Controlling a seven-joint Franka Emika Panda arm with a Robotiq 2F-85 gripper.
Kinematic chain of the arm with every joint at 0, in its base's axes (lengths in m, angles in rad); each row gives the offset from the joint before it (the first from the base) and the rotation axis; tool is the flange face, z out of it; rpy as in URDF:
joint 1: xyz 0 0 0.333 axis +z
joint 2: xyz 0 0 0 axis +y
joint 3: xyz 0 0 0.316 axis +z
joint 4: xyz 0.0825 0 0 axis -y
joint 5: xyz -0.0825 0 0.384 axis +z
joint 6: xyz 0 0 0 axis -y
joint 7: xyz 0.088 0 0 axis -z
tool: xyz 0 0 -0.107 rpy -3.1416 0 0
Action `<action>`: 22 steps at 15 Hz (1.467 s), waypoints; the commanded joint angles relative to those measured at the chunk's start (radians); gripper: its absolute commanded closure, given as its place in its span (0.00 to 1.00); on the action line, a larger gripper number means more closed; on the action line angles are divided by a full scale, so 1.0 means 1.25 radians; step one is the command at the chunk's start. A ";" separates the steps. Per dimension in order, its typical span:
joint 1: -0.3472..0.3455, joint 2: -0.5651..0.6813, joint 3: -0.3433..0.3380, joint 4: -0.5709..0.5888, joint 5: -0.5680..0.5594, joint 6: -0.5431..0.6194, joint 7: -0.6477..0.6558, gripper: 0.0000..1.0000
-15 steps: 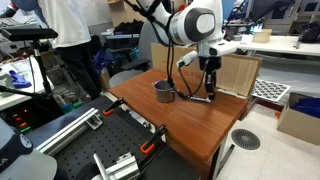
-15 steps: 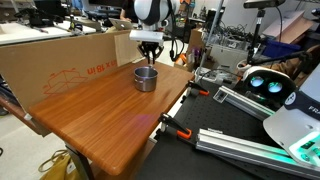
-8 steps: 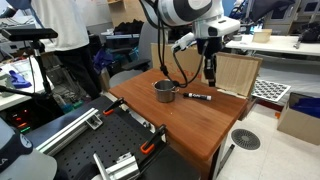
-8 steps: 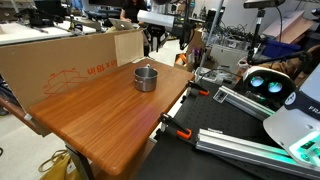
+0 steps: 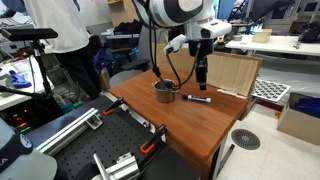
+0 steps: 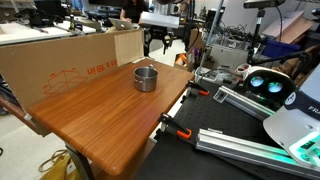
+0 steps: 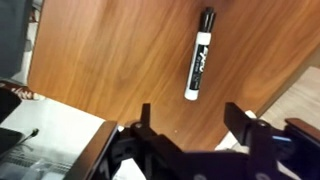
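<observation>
While the wooden worktop (image 5: 190, 128) lies under the raised hand (image 5: 201, 80), a pot (image 5: 165, 91) and a marker (image 5: 198, 98) rest on it.
Jaws stand spread, grasping nothing; the marker lies flat near the pot, below the hand.

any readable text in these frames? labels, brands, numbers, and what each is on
A little can be read for certain.
marker: dark print along the white barrel in the wrist view, reading 'EXPO'.
cardboard box: red lettering and a red outline drawing on its side in an exterior view, upside down, partly readable as 'x 18 in'.
pot: no print visible.
Background equipment: no sign or label large enough to read.
</observation>
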 commanded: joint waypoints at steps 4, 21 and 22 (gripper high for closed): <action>-0.024 0.048 0.050 0.014 0.051 0.022 -0.088 0.00; -0.011 0.251 0.039 0.149 0.160 0.092 -0.135 0.42; -0.014 0.249 0.042 0.152 0.164 0.089 -0.138 0.50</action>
